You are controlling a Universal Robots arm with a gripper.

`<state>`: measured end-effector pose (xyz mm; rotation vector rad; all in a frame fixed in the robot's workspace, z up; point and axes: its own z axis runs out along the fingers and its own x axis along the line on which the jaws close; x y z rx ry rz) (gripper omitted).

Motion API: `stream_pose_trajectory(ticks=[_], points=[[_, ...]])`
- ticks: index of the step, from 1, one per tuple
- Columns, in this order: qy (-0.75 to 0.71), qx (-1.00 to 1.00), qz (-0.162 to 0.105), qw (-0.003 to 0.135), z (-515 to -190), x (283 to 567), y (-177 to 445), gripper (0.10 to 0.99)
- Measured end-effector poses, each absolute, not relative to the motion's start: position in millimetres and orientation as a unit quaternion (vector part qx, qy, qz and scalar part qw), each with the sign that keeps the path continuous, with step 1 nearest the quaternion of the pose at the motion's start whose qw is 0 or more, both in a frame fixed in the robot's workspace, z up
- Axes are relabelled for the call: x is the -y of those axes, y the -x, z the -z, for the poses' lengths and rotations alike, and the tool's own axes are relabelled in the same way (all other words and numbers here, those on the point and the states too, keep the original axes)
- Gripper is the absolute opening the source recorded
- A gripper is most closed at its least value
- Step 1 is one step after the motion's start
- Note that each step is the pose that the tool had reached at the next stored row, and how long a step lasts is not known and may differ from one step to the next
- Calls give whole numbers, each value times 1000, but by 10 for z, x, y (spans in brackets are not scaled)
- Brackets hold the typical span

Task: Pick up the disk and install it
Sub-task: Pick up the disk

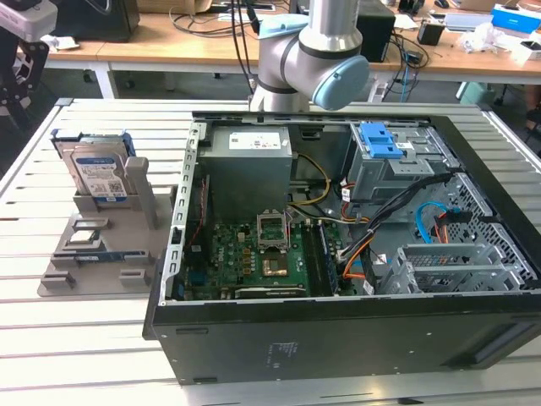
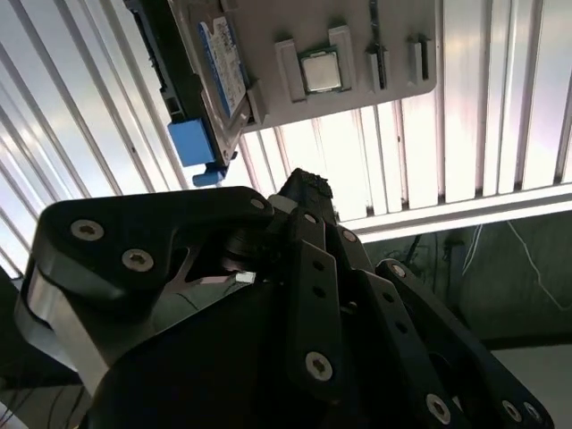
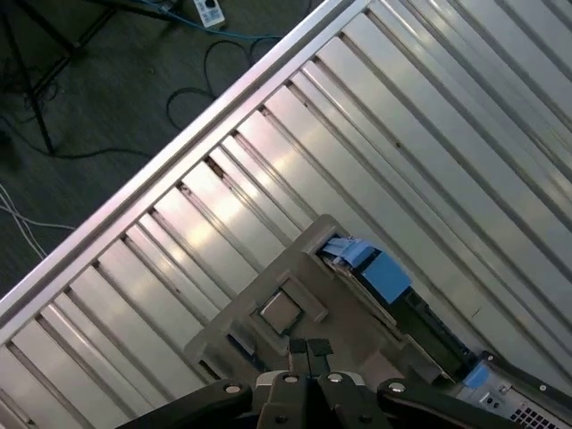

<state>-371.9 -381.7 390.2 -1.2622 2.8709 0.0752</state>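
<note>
Exterior view, nearest item: black computer case [image 1: 338, 342] with its side panel off, lying on the slatted metal table [image 1: 51, 347]; a green circuit board [image 1: 254, 258] is exposed inside.
Holder: grey plastic holder [image 1: 59, 271] on the table, just beside the case on the exterior view's left; a small square chip [image 1: 85, 238] sits in one of its pockets.
Disk, location: the disk [image 1: 100, 173] stands in the slot at the far end of the holder, its lower part hidden by the slot wall.
Disk, orientation: label face turned toward the near side of the table; leans slightly back; blue frame along its edges; long axis judged to run upward out of the slot.
Drive bay: grey bay [image 1: 372, 182] with a blue latch [image 1: 380, 145], in the far part of the case; judged unfilled.
Arm: robot arm [image 1: 313, 59] rises behind the far wall of the case.
Claw: the gripper [image 3: 310, 347] in the first wrist view has its fingers drawn together on nothing; it hangs over the table, well apart from the disk.
Progress: judged at the start; the disk is not picked up and not installed.
</note>
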Motion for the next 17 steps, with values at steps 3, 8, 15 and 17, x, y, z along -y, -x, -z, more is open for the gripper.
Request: stream_pose_trajectory(ticks=[3, 8, 15, 17], points=[[422, -906, -24, 2, -3902, 3817, 3719, 106], [461, -887, -24, 1, -3902, 3817, 3719, 106], [505, -863, -24, -1, -3902, 3817, 3719, 106], [515, -857, -24, -1, -3902, 3817, 3719, 106]])
